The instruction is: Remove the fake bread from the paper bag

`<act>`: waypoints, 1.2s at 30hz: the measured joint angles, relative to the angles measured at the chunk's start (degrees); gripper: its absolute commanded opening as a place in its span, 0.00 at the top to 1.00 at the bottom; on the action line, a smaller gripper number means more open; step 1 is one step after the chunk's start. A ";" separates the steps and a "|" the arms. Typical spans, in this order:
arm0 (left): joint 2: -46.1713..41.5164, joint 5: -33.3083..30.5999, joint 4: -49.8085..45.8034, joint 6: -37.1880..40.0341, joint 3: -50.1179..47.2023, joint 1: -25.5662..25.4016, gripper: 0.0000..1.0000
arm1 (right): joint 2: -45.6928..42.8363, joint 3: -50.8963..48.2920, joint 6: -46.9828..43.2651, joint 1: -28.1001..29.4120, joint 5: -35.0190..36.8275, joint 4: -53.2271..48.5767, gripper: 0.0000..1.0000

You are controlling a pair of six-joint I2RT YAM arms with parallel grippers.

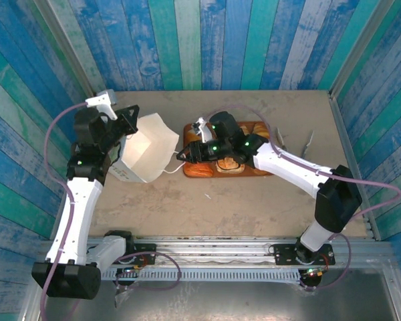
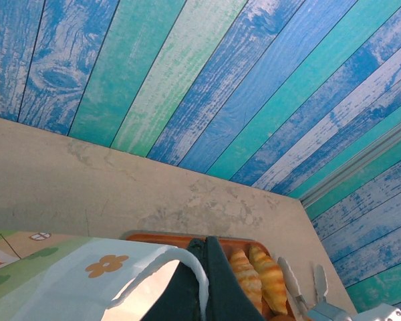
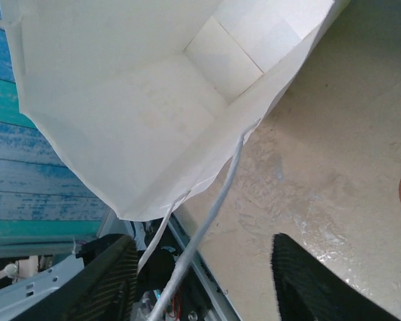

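We see the left hand point(image 1: 122, 125) pinched shut on the paper bag point(image 1: 150, 144); the right hand point(image 1: 186, 153), at its 4 o'clock, is half-open and empty.

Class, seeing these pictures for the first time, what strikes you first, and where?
The white bag left of centre, tipped with its mouth open, rim in the shut left hand. Right of it, golden bread lies on a tray, the open right hand at the bag's mouth.

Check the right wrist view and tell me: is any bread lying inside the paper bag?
No, the paper bag opens toward the camera, and its white walls and creased bottom show no bread.
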 measured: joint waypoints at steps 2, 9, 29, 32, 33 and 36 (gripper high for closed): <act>0.00 0.09 0.00 -0.02 0.00 0.00 1.00 | 0.02 0.09 -0.04 0.33 0.02 -0.07 0.57; 0.00 0.09 0.11 -0.02 0.00 0.00 1.00 | 0.02 1.38 -1.22 0.63 -0.07 -0.81 0.73; 0.55 -0.55 -0.55 0.09 0.94 0.00 1.00 | 0.70 9.77 -5.64 0.66 -0.50 -5.75 0.90; 2.40 -2.08 -1.46 1.40 3.52 -0.02 1.00 | 1.55 13.81 -6.78 0.52 -0.50 -6.21 0.90; 3.19 -2.69 -1.81 1.97 4.48 0.00 1.00 | 2.01 15.26 -7.19 0.46 -0.50 -6.43 0.90; 6.03 -4.09 -2.32 3.52 7.28 0.00 1.00 | 4.09 19.37 -8.37 0.04 -0.44 -7.54 0.90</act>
